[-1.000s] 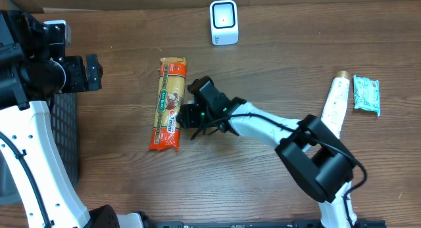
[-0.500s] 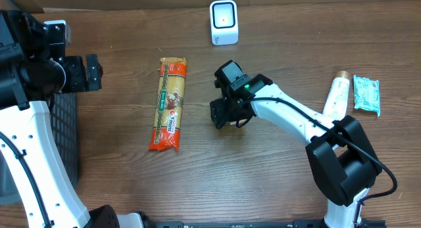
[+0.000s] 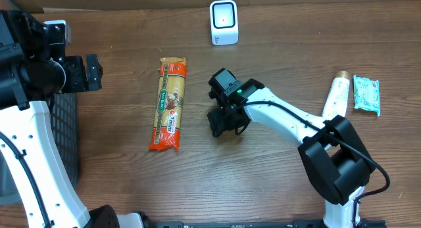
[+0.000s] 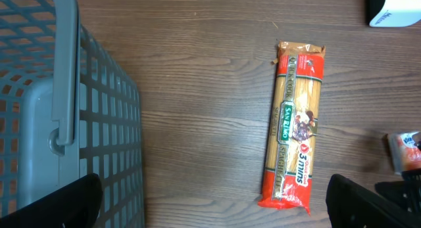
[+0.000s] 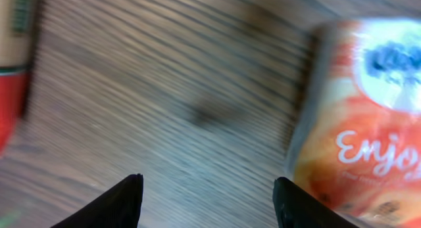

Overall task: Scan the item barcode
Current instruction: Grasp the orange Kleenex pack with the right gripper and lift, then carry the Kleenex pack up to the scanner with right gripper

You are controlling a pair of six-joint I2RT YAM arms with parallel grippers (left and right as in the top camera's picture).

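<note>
Pick-up step: reaching for the item, nothing scanned yet.
Shows the right claw (image 5: 207, 185) spread and empty, with a small orange-and-white printed plastic packet (image 5: 358, 123), likely the item, just beside one finger on the side away from the long orange-and-red spaghetti pack (image 3: 169, 103). Puts the white box-shaped scanner (image 3: 223, 22) well apart from the claw. Calls next for centring over the packet, pinching, lifting, turning its barcode to the scanner. Leaves the left claw (image 4: 214, 202) spread wide, idle.

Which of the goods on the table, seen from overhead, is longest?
The spaghetti packet, yellow with a red end. It runs clearly longer than the white tube, and the teal packet beside that tube is short and squarish.
</note>
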